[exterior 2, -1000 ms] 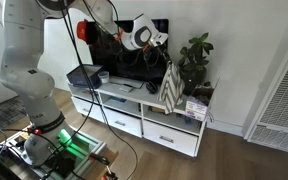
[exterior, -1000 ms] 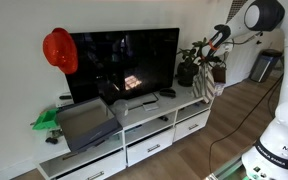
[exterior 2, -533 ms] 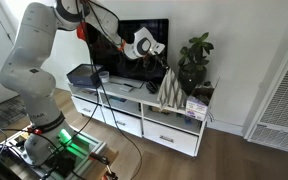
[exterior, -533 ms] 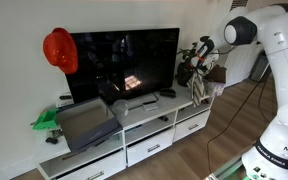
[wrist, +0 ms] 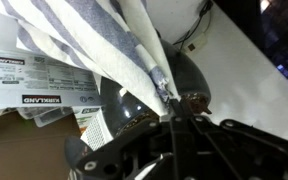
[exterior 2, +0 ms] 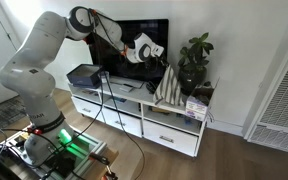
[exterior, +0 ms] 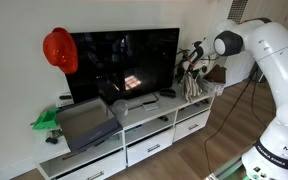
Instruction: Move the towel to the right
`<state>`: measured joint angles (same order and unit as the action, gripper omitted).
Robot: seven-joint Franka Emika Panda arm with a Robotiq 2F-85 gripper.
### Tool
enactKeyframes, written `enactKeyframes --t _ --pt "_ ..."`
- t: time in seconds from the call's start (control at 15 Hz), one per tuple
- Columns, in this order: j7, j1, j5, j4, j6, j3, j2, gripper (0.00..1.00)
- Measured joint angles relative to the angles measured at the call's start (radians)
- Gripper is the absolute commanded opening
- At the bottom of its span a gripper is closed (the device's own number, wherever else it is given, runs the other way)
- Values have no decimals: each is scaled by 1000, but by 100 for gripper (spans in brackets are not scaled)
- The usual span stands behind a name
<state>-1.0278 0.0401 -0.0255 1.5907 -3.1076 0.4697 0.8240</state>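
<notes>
White walls and a wood floor frame a low white cabinet (exterior: 134,140) with drawers, and everything else sits relative to it. On its top stands a dark television (exterior: 124,60), with a flat grey box (exterior: 87,122) at one end and a potted plant (exterior 2: 196,60) at the opposite end. Your gripper (exterior 2: 160,62) hangs above the plant end of the cabinet, just in front of the leaves. Its jaws are drawn together and pinch the towel (exterior 2: 168,88) by its upper end. The grey-and-white striped cloth drapes down from the grip and fans wider toward the bottom. In both exterior views its lower edge comes down close to the cabinet top, but you cannot tell whether it rests there. In the wrist view the folds of the towel (wrist: 94,40) converge at the fingertips (wrist: 169,100), with printed white cartons (wrist: 34,75) lying behind the cloth. On the upper corner of the television, above the box end of the cabinet, hangs a red object (exterior: 59,50).
</notes>
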Motion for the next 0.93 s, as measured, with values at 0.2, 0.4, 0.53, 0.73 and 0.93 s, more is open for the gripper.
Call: enactKeyframes --t 0.2,0.4,0.53,0.73,0.93 --pt "76 -59 -51 -40 -17 -122 45 0" --pt "149 -108 -95 -75 -19 -212 103 0" --pt "178 -122 -125 -101 -19 -230 148 0" --pt "217 -146 -158 -138 -18 -256 208 0" --pt "259 -174 -180 -168 -11 -293 255 0"
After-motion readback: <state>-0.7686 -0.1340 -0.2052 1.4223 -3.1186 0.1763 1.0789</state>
